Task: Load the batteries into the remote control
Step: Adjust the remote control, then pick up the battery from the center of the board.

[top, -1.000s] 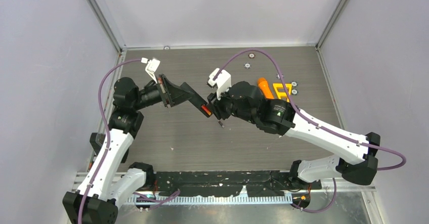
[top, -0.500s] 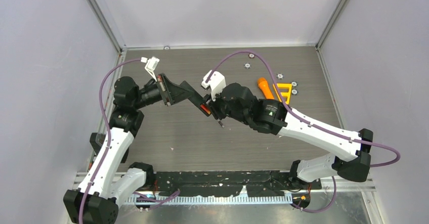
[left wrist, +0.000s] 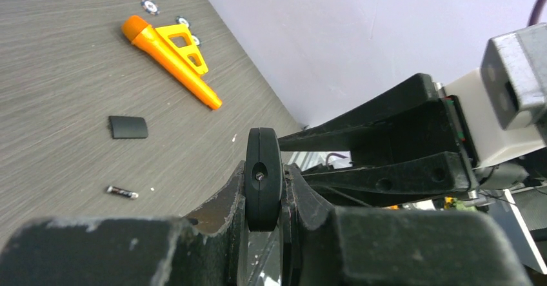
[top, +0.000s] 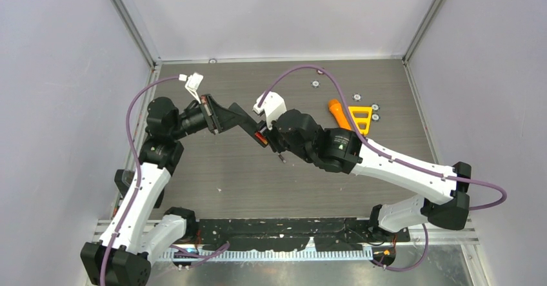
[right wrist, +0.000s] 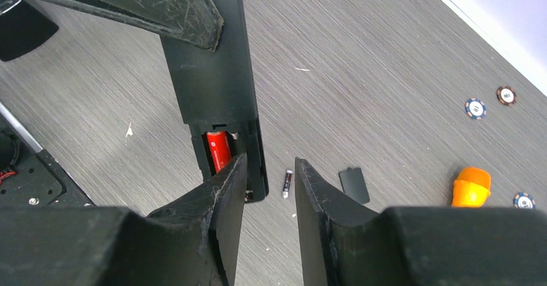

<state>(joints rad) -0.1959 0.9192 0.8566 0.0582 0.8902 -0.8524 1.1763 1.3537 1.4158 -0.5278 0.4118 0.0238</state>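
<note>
My left gripper (top: 240, 119) is shut on the black remote control (top: 253, 130) and holds it above the table; the left wrist view shows the remote end-on (left wrist: 262, 177) between the fingers. The right wrist view shows the remote (right wrist: 216, 86) with its compartment open and the red-orange battery (right wrist: 218, 150) inside. My right gripper (right wrist: 269, 164) is open and empty, its left finger (right wrist: 229, 189) against the remote's open end. The dark grey battery (right wrist: 287, 183) lies on the table below, also in the top view (top: 282, 159) and the left wrist view (left wrist: 122, 192).
The black battery cover (right wrist: 354, 184) lies on the table beside the dark battery. The orange microphone (top: 337, 113) and the yellow triangular frame (top: 361, 117) lie at the back right, with several poker chips (right wrist: 475, 108) around them. Walls close in three sides.
My right arm has shifted a little left, with its gripper staying at the remote's open end. The left gripper has kept hold of the remote.
</note>
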